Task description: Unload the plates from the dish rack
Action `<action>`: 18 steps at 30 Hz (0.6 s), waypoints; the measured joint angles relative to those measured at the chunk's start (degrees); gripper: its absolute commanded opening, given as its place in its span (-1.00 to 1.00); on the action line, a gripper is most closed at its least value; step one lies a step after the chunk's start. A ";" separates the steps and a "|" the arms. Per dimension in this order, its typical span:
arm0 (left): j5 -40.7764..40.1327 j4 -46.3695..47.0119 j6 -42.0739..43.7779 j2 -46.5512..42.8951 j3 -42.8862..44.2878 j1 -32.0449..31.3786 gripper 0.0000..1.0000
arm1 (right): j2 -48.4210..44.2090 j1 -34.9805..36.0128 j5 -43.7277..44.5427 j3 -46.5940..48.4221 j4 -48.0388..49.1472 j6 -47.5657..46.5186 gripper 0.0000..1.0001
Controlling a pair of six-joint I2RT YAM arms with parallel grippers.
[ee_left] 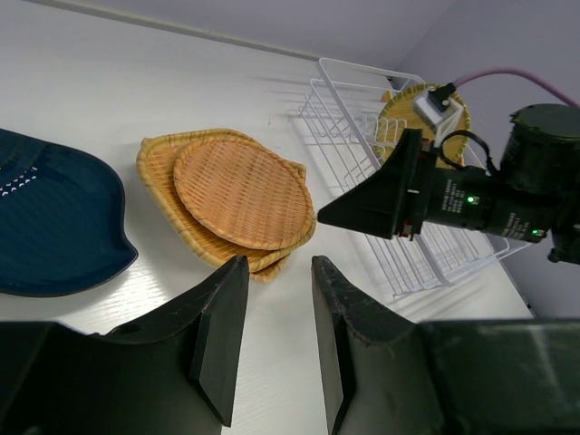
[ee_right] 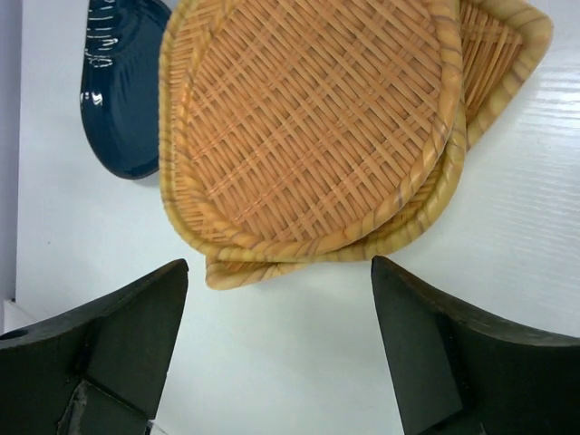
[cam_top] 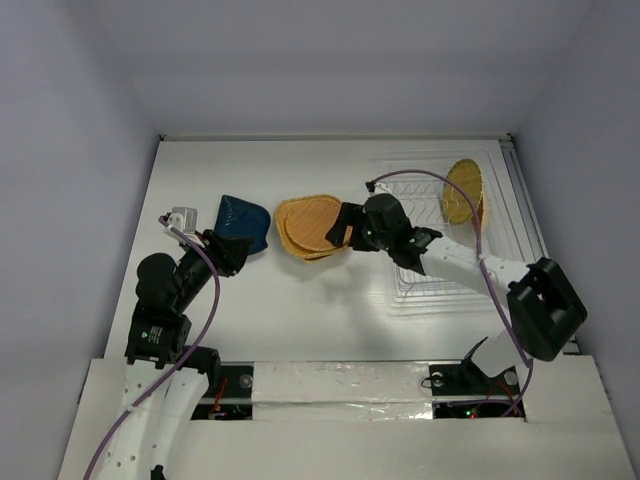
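A stack of orange-yellow woven plates [cam_top: 305, 225] lies flat on the table at the middle. A dark blue plate [cam_top: 243, 222] lies to its left. Two more orange-yellow plates stand on edge in the dish rack [cam_top: 510, 220] at the right. My right gripper [cam_top: 345, 228] is open and empty at the stack's right edge; in the right wrist view [ee_right: 281, 272] its jaws stand wide apart just short of the stack [ee_right: 308, 127]. My left gripper [cam_top: 228, 250] is open and empty beside the blue plate; its wrist view [ee_left: 276, 272] shows bare table between the fingers.
White walls close in the table at the back and sides. The right arm reaches across the rack's near left part [ee_left: 362, 127], and its purple cable [cam_top: 480, 215] loops over the rack. The left wrist view shows the stack [ee_left: 231, 195] and the blue plate [ee_left: 50, 227].
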 measured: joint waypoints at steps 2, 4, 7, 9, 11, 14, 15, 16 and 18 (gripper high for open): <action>0.00 0.00 0.00 0.00 0.00 0.00 -0.38 | -2.36 0.35 1.03 0.13 -2.03 -1.27 -0.49; -0.02 0.00 0.00 -0.02 0.00 0.00 -0.38 | -4.87 0.39 3.96 0.26 -4.74 -2.43 -1.00; -0.04 0.00 0.00 -0.26 0.00 0.00 -0.38 | -9.49 0.02 10.71 0.68 -9.55 -3.89 -1.00; -0.04 0.00 0.00 -0.44 0.00 0.00 -0.38 | -12.85 -2.03 14.80 1.31 -12.52 -5.22 -1.00; -0.04 0.00 0.00 -0.55 0.02 0.00 -0.38 | -15.96 -6.32 18.34 1.97 -14.38 -6.67 -1.00; -0.04 0.00 0.00 -0.81 0.00 0.00 -0.38 | -19.08 -15.89 21.57 2.73 -14.99 -8.85 -0.83; -0.04 0.00 0.00 -0.96 0.02 0.00 -0.38 | -19.43 -19.50 22.73 3.10 -15.04 -9.53 -0.67; -0.04 0.00 0.00 -1.03 0.00 0.00 -0.38 | -19.37 -22.75 23.87 3.50 -15.04 -10.25 -0.51; -0.04 0.00 0.00 -1.22 0.00 -0.28 -0.37 | -18.25 -26.99 26.47 4.26 -15.08 -11.34 0.03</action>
